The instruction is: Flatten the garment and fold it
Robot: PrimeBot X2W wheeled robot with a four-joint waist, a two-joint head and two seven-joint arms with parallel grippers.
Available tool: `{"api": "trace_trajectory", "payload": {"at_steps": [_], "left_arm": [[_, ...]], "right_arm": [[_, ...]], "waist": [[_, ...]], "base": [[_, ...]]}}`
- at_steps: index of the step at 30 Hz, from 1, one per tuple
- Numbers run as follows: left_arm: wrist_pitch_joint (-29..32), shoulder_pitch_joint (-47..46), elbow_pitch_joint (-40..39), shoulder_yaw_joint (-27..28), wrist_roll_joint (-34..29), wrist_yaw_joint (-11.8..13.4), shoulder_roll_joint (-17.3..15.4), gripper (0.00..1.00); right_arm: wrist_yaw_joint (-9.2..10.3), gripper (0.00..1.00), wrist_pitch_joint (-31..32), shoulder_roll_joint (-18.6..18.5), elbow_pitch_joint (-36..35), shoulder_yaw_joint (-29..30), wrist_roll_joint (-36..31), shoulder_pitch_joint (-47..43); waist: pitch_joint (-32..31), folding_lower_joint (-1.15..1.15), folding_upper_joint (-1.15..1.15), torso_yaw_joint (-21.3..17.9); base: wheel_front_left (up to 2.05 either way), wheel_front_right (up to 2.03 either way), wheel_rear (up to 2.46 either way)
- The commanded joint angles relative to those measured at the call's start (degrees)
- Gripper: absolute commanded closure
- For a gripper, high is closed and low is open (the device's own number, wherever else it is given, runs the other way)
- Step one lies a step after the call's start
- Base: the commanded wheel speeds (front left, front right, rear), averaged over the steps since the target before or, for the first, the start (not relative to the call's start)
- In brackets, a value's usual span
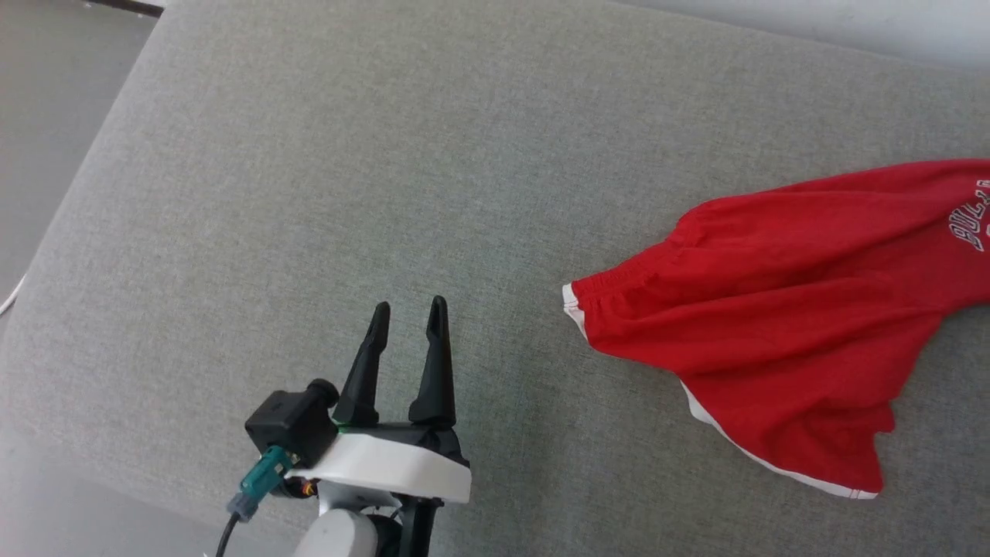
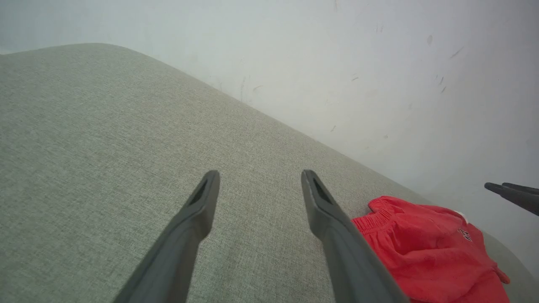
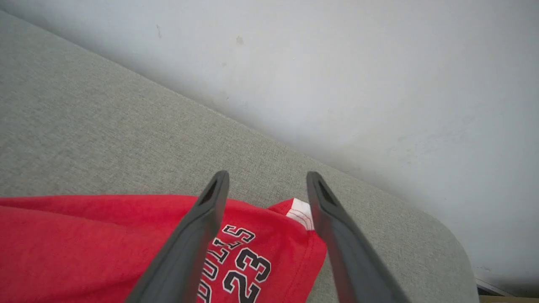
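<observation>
The garment (image 1: 789,309) is a pair of red shorts lying rumpled on the grey fabric surface (image 1: 387,193) at the right of the head view, waistband toward the middle, white stripe along its near edge. My left gripper (image 1: 407,312) stands open over bare fabric, well left of the waistband; its wrist view has the garment (image 2: 425,248) at lower right. My right gripper (image 3: 267,180) is open above the printed leg of the garment (image 3: 105,235), near the corner with the white stripe, holding nothing. The right gripper's fingers (image 2: 511,194) also show at the right edge of the left wrist view.
The grey surface ends at a pale wall (image 3: 337,63) just beyond the garment. Its left edge (image 1: 85,162) drops to a grey floor in the head view. A wide stretch of bare fabric lies left of the shorts.
</observation>
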State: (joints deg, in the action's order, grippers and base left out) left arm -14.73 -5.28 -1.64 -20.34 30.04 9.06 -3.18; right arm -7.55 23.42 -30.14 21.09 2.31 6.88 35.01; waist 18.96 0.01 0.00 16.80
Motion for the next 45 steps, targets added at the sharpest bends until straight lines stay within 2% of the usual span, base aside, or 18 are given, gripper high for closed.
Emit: {"api": "trace_trajectory", "payload": {"at_steps": [1, 5, 9, 12, 15, 18, 20, 23, 27, 36, 37, 38, 39, 45], "left_arm": [[-0.27, -0.78, 0.26, 0.40, -0.75, -0.48, 0.27, 0.00], [-0.27, 0.43, 0.17, 1.66, -1.41, -0.13, 0.28, 0.00], [-0.27, 2.59, -0.43, 3.36, -1.82, 0.13, 0.13, 0.00], [-0.27, 3.86, -1.31, 4.51, -2.08, 0.23, -0.28, 0.00], [-0.27, 4.51, -2.49, 5.46, -2.35, 0.34, -0.59, 0.00], [-0.27, 4.71, -3.41, 6.01, -2.62, 0.36, -0.81, 0.00], [-0.27, 4.75, -3.89, 6.07, -2.89, 0.49, -0.80, 0.00], [-0.27, 4.62, -4.41, 5.41, -3.27, 0.88, -0.66, 0.00], [-0.18, 4.01, -4.51, 4.26, -3.39, 0.94, -0.52, 0.00], [0.04, 2.99, -4.07, 2.74, -3.17, 1.18, -0.30, 0.00], [0.02, 3.04, -4.05, 2.75, -3.08, 1.27, -0.28, 0.00], [0.00, 3.14, -4.04, 2.75, -3.01, 1.34, -0.26, 0.00], [-0.01, 3.22, -4.03, 2.75, -2.95, 1.41, -0.24, 0.00], [-0.10, 3.89, -3.93, 3.17, -2.63, 1.89, -0.15, 0.00]], "right_arm": [[0.06, 0.00, -0.98, 0.53, -1.86, 0.50, 1.02, 0.58], [0.06, 0.00, -1.10, 3.05, -9.33, 0.97, 5.18, -4.09], [0.06, 0.00, 1.45, 6.38, -20.12, 2.56, 8.80, -14.43], [0.06, 0.00, 3.64, 10.27, -28.95, 5.82, 8.86, -24.73], [0.06, 0.00, 4.96, 15.88, -36.98, 8.72, 8.15, -35.18], [0.06, 0.00, 4.72, 20.45, -41.91, 9.25, 7.31, -42.87], [0.06, 0.00, 4.04, 22.74, -42.42, 8.58, 7.21, -45.65], [0.06, 0.00, 2.48, 23.79, -41.01, 6.46, 6.28, -46.98], [0.06, 0.00, 0.98, 24.05, -37.04, 4.02, 4.45, -45.62], [0.06, 0.00, 3.91, 24.71, -30.81, 0.97, 2.91, -43.56], [0.06, 0.10, 4.86, 24.91, -30.20, 1.04, 2.88, -43.70], [0.06, 0.91, 5.78, 25.10, -29.84, 1.04, 2.81, -43.83], [0.06, 1.00, 6.50, 25.28, -29.63, 1.25, 2.60, -43.93], [0.06, 1.00, 7.05, 25.89, -30.84, 2.55, 1.38, -43.61]], "waist": [[-2.33, -0.01, 0.00, -1.74], [-5.35, -0.01, 0.00, -3.63], [-7.49, -0.01, 0.00, -5.80], [-7.96, -0.01, 0.00, -7.17], [-7.26, -0.01, 0.00, -8.23], [-6.11, -0.01, 0.00, -9.13], [-5.45, -0.01, 0.00, -9.49], [-4.60, -0.01, 0.00, -9.49], [-3.69, -0.01, 0.00, -8.61], [-2.53, -0.01, 0.00, -4.97], [-2.55, -0.01, 0.00, -4.74], [-2.60, -0.01, 0.00, -4.56], [-2.65, -0.01, 0.00, -4.43], [-3.80, -0.01, 0.00, -5.19]], "base": [[0.00, 0.00, 0.00], [0.00, 0.00, 0.00], [0.00, 0.00, 0.00], [0.00, 0.00, 0.00], [0.00, 0.00, 0.00], [0.00, 0.00, 0.00], [0.00, 0.00, 0.00], [0.00, 0.00, 0.00], [0.00, 0.00, 0.00], [0.00, 0.00, 0.00], [0.00, 0.00, 0.00], [0.00, 0.00, 0.00], [0.00, 0.00, 0.00], [0.00, 0.00, 0.00]]}}
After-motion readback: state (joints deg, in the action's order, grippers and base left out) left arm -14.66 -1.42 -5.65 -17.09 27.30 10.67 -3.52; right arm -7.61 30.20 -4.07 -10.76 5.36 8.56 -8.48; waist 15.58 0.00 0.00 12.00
